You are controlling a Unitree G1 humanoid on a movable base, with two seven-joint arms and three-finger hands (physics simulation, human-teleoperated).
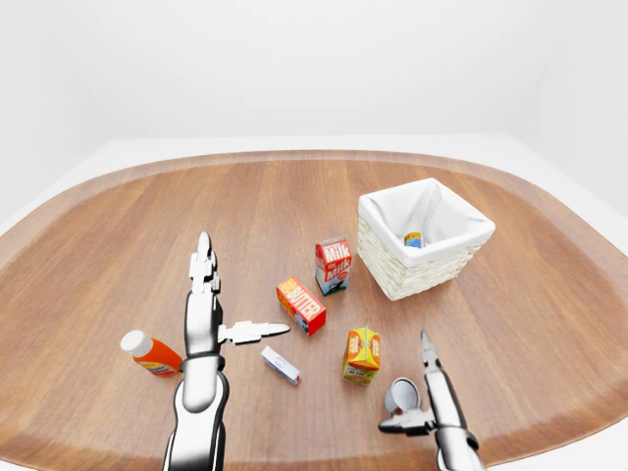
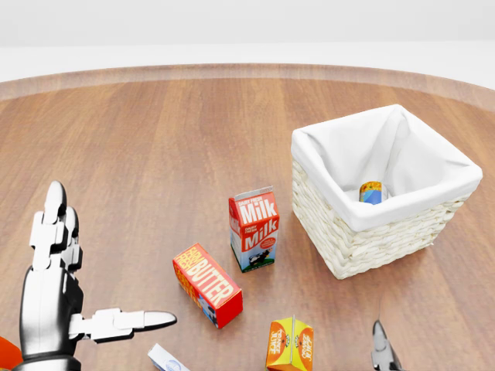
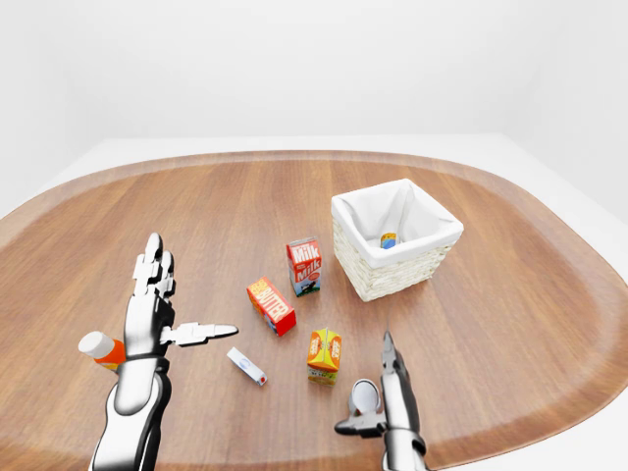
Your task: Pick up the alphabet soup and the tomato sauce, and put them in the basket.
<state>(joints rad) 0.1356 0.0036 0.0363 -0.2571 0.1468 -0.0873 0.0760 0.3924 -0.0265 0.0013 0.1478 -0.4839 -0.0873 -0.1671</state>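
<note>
One can [image 2: 372, 192] sits inside the basket [image 2: 363, 239]. Left hand [image 1: 203, 314] spread, empty. Right hand [image 1: 428, 397] spread beside the silver can [image 1: 398, 394] at 6 o'clock on the table [image 1: 118, 226].

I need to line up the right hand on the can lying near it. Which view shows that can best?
The left-eye view: the can lies on its side just left of the open right hand, its end facing the camera. The right-eye view shows nearly the same. The head view cuts it off, showing only a fingertip.
</note>
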